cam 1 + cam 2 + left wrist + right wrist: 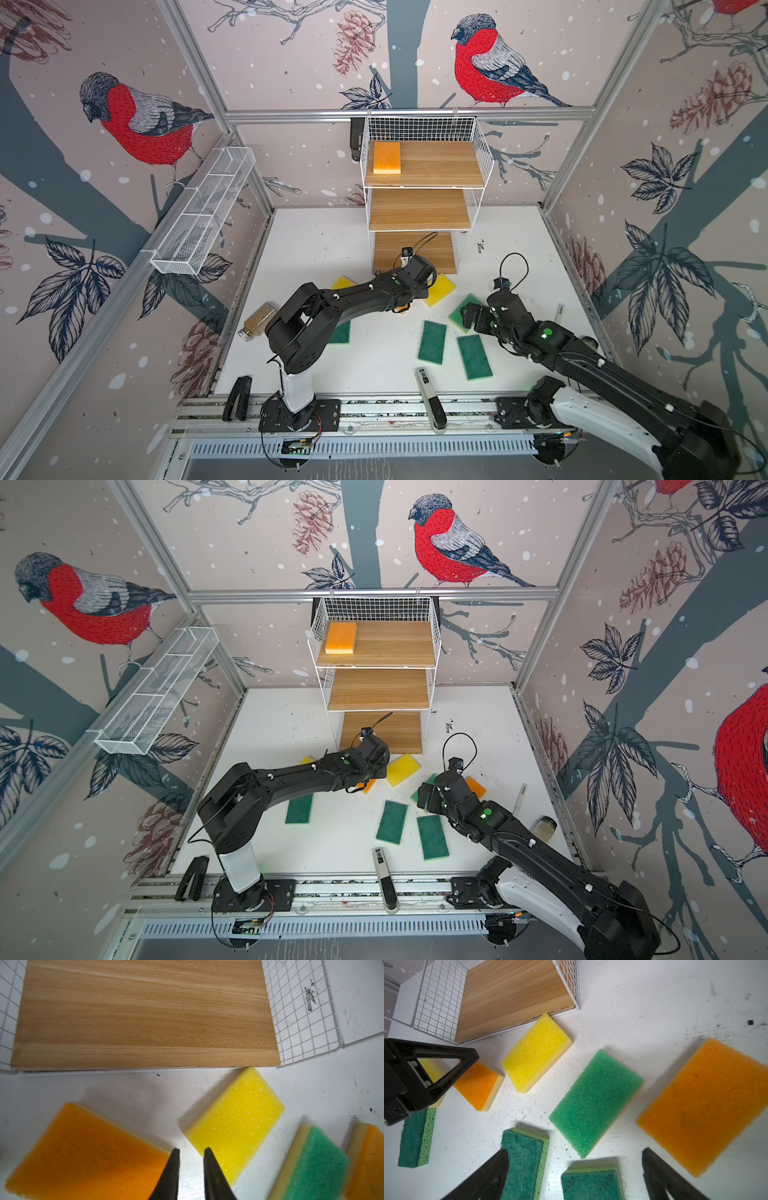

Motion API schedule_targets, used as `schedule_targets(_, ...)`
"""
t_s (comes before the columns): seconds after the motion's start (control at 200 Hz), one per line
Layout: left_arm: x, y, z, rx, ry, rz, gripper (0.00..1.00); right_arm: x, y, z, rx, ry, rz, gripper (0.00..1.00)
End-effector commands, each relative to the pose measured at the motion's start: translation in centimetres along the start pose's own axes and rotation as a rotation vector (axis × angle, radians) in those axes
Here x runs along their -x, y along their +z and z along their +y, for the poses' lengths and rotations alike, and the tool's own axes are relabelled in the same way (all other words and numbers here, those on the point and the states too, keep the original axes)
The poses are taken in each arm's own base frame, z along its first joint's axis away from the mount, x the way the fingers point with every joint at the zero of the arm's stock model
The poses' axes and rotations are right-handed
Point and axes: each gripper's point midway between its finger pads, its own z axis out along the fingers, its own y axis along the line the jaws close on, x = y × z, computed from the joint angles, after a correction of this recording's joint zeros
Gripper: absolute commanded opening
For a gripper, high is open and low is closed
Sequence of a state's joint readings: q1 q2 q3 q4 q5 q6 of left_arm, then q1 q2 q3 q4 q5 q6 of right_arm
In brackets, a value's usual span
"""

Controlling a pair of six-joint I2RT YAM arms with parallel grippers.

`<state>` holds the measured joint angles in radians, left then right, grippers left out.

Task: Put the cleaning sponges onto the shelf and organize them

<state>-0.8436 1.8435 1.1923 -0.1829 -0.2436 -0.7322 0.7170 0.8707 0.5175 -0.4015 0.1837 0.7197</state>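
Note:
The shelf (428, 212) (380, 688) holds one orange sponge (387, 158) on its top board. On the table lie several sponges: yellow (536, 1053), light green (596, 1103), a large-looking orange (704, 1105), a smaller orange (477, 1084) and dark green ones (525, 1163). My left gripper (191, 1149) hangs over the gap between the smaller orange sponge (83, 1157) and the yellow one (234, 1126). Its jaws are a narrow gap apart, with bare table between them. My right gripper (575, 1152) is wide open above two dark green sponges and holds nothing.
A white mesh trough (203, 212) hangs on the left wall. A white-and-black handheld device (430, 399) lies at the front edge. A jar (257, 322) lies at the table's left edge, another jar (544, 827) stands at the right.

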Motion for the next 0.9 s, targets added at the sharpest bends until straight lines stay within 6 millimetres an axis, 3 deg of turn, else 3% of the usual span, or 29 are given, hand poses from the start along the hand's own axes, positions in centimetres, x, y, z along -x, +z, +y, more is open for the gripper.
schedule_targets(0.0, -0.3, 0.6, 0.0, 0.018, 0.018, 0.011, 0.22, 0.4, 0.0, 0.3, 0.01, -0.015, -0.019, 1.0)
schedule_targets(0.466, -1.8, 3.0, 1.7, 0.097, 0.005, 0.083, 0.19, 0.0, 0.2, 0.2, 0.016, -0.02, -0.006, 0.99)
schedule_targets(0.896, -3.5, 1.9, 2.9, 0.106, 0.019, 0.141, 0.16, 0.0, 0.1, 0.4, 0.027, -0.009, -0.005, 1.0)
